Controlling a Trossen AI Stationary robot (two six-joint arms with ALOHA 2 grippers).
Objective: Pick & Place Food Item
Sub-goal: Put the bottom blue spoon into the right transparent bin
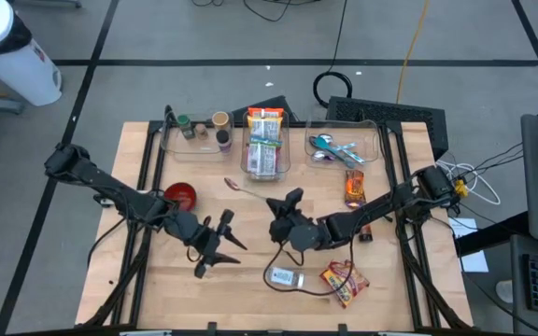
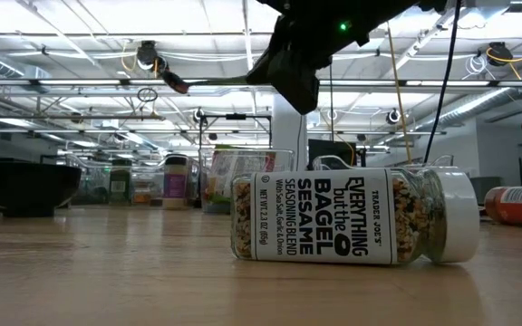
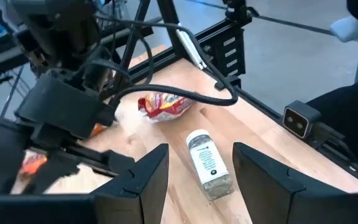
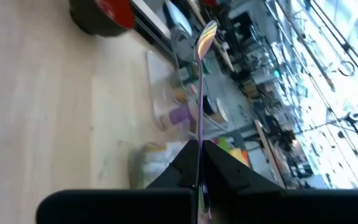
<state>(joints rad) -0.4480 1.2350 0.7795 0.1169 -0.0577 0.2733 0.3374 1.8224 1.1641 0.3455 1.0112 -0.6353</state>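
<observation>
Right pincer [image 1: 279,203] clenched on spoon [image 1: 242,189], held level above tabletop [image 1: 250,280]. Left pincer [image 1: 227,241] released, raised, aimed at seasoning jar [image 1: 285,277].

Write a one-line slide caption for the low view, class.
Seasoning jar lies on its side on the table while the right gripper above holds a spoon level.

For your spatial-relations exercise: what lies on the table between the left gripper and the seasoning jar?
Nothing: in the high view only bare wood and a hanging cable separate the left gripper from the seasoning jar. The left wrist view shows nothing lying there either.
</observation>
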